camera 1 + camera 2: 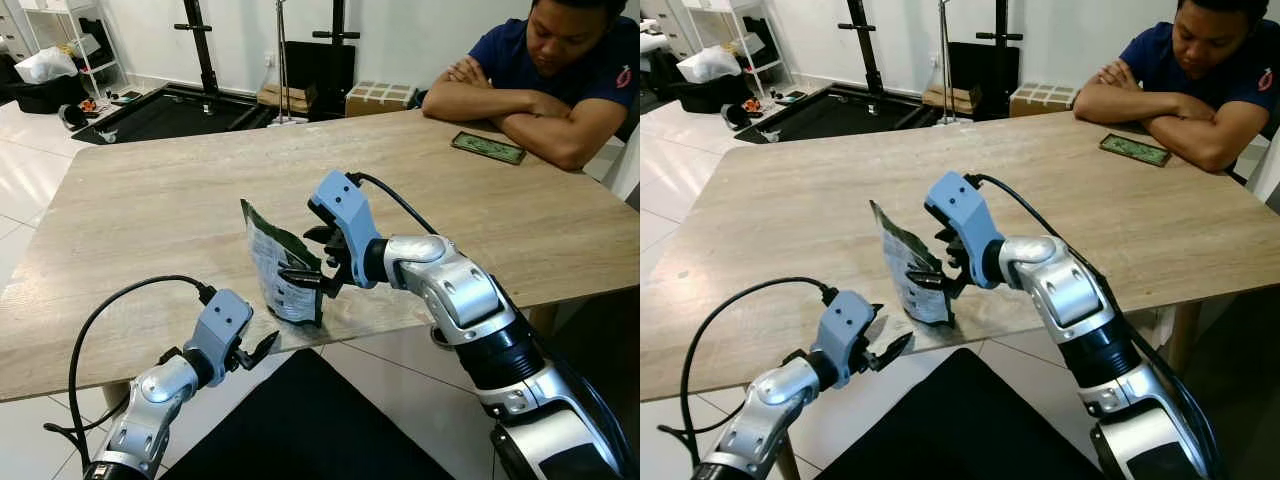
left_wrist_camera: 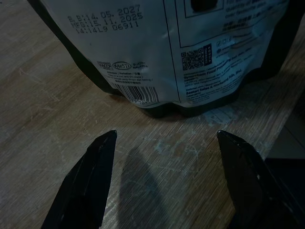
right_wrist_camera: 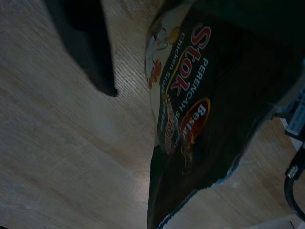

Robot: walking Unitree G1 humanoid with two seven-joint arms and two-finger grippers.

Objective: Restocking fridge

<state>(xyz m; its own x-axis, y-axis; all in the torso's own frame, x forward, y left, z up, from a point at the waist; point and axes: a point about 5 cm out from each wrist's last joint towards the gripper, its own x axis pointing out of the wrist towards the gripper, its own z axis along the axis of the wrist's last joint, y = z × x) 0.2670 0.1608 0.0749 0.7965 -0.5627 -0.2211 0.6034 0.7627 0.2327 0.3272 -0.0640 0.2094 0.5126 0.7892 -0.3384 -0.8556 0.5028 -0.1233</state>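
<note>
Between our open right gripper fingers stands the pouch; our left gripper, just before it, gapes apart.

Table: pale wood-grain top, matt, faintly worn near the edge. Pouch: glossy plastic film, creased, printed white back, dark front. Fingers: matt black plastic. Floor: glossy white tiles.

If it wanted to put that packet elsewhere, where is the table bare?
Bare wood spans the table between the packet and the phone. It is crowded at the near edge, around the right end effector and left end effector.
</note>
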